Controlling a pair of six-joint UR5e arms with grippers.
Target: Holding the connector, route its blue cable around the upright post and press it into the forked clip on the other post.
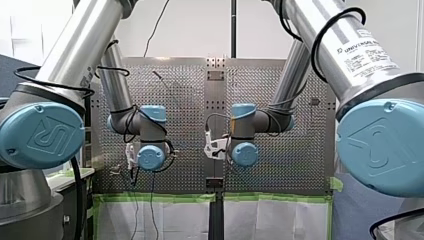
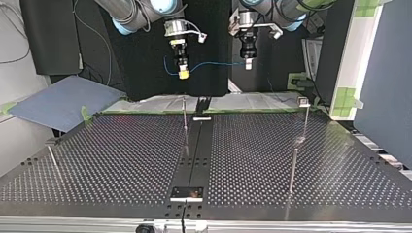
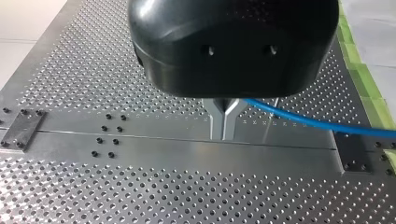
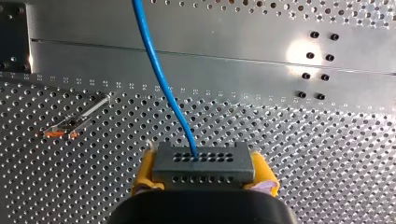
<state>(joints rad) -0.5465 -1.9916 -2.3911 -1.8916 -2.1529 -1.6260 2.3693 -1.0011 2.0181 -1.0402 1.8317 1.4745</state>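
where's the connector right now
The connector is clamped in my right end effector, up in the air left of centre in the top view; its blue cable runs across to my left end effector.

Centre post (image 2: 184, 116) and clip post (image 2: 305, 121) well apart on table (image 2: 121, 160); blue cable (image 2: 218, 63) strung high beyond

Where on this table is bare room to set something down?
In the top view, bare perforated table lies between the short post at left and the centre post, and between that and the clip-topped post. Crowded: the bracketed middle rail.
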